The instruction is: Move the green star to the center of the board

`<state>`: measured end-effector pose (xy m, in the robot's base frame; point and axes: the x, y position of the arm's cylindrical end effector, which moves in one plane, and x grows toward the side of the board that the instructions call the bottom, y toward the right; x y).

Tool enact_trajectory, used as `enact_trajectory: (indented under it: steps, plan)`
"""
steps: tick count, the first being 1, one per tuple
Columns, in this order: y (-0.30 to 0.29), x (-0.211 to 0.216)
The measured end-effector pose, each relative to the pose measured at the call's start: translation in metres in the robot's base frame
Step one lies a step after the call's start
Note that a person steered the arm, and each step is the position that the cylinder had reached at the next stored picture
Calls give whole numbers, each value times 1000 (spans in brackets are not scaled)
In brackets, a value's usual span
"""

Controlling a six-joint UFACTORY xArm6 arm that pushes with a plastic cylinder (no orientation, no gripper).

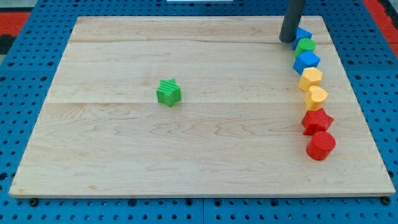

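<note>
Green star (168, 93) sitting near board (124, 162) centre, slightly toward left edge, open wood all around. My tip (286, 40) resting near top-right corner, holding nothing, touching blue block (303, 35).

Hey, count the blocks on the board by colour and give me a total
Green: 2, the star and a round block
Blue: 2, one partly behind the rod and one below the green
Yellow: 2, upper and lower
Red: 2, a star and a cylinder
Total: 8

My tip sits by the top blue block.
</note>
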<state>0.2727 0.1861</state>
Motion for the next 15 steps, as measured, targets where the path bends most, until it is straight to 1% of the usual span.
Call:
enact_trajectory:
  steps: [1, 2, 3, 4, 5, 6, 7, 8, 9, 10, 11, 12, 13, 14, 15]
  plan:
    - [-7, -2]
    - [-39, -3]
    - [-56, 28]
    - [-45, 103]
    - [-59, 173]
    - [-106, 222]
    - [-175, 230]
    - [-244, 195]
    - [-284, 156]
    - [-292, 125]
    - [-263, 118]
    - [-270, 138]
    - [-274, 176]
    - [-263, 188]
    - [-258, 173]
